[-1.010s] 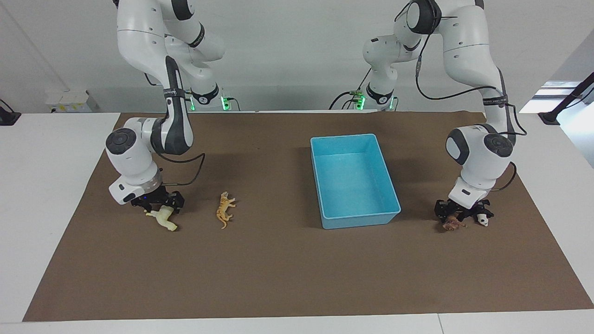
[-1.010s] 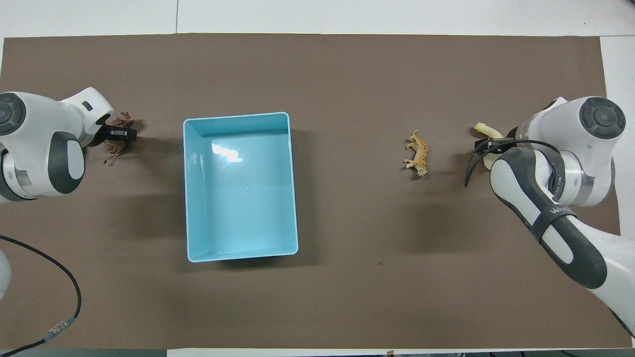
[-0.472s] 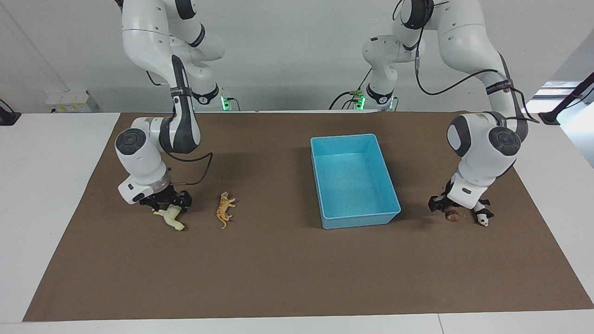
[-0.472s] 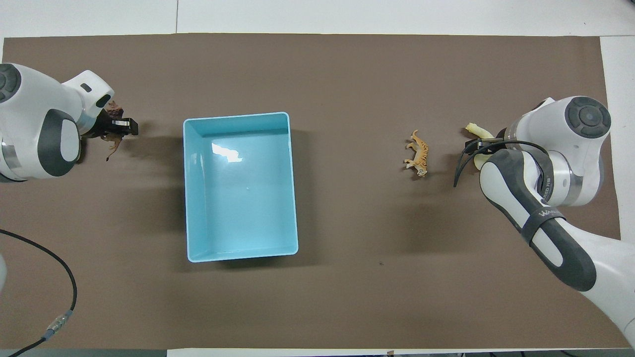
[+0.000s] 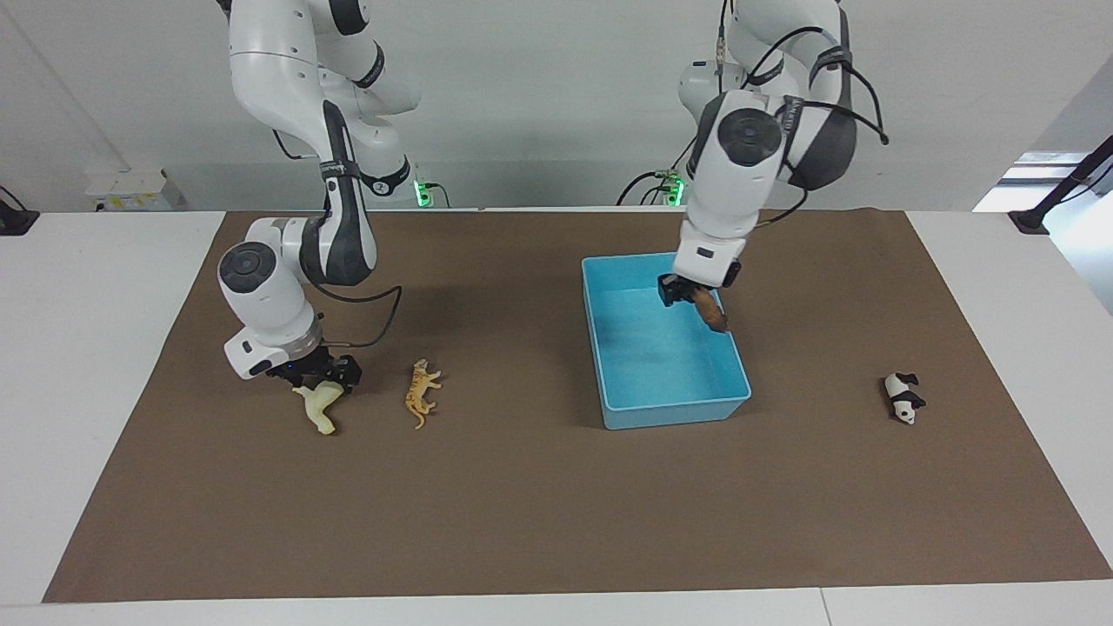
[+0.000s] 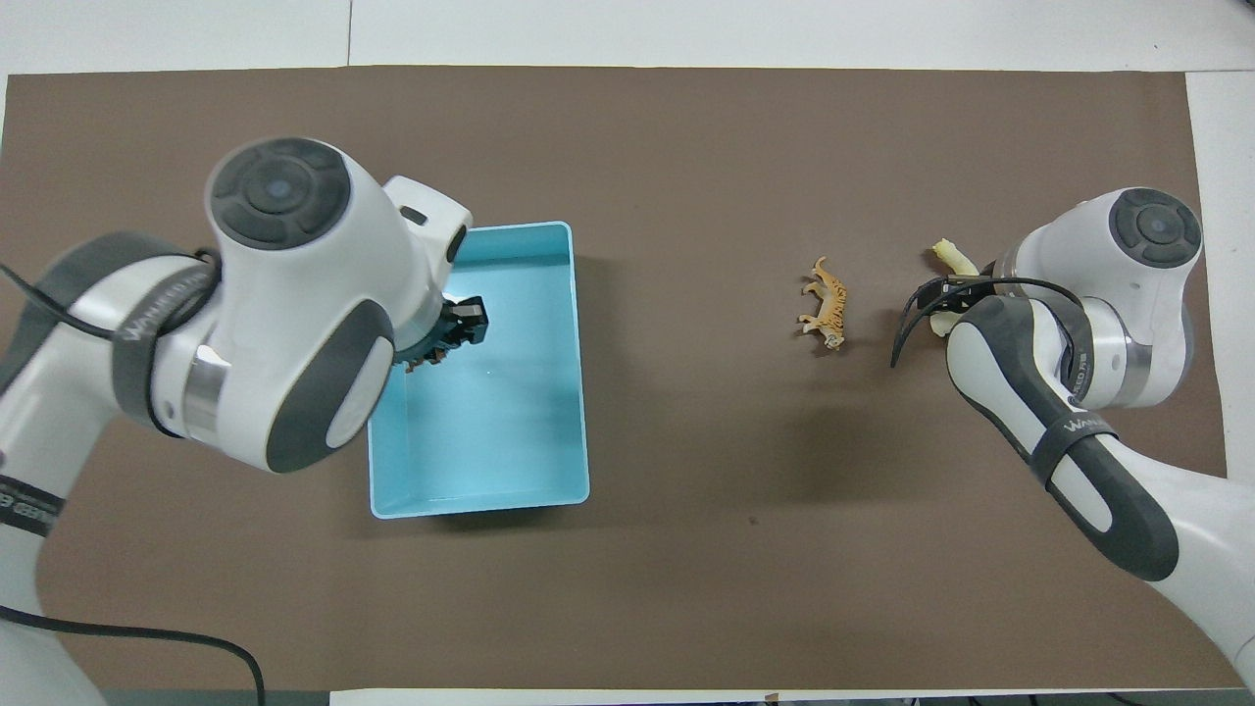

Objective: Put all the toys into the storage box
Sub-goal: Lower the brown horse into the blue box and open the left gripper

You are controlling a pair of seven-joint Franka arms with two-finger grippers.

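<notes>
The light blue storage box (image 5: pixel 739 393) lies on the brown mat; it also shows in the overhead view (image 6: pixel 578 392) and has no toy on its floor. My left gripper (image 5: pixel 694 297) is over the box, shut on the brown lion (image 5: pixel 715 317), which hangs in the air above the box floor. In the overhead view this gripper (image 6: pixel 459 328) covers most of the lion (image 6: pixel 424 363). My right gripper (image 5: pixel 317 376) is open low over the cream-yellow horse (image 5: pixel 318 409), which lies on the mat at the right arm's end; the horse's tip (image 6: pixel 949 257) shows in the overhead view. The orange tiger (image 5: pixel 422 391) (image 6: pixel 827 304) lies beside it. The panda (image 5: pixel 904 397) lies toward the left arm's end.
The brown mat (image 5: pixel 522 504) covers most of the white table. The panda is hidden under the left arm in the overhead view. A black cable (image 6: pixel 147 632) trails near the left arm's base.
My left gripper has lifted the lion away from the panda and carried it over the box. My right gripper has barely moved and is still open low over the horse.
</notes>
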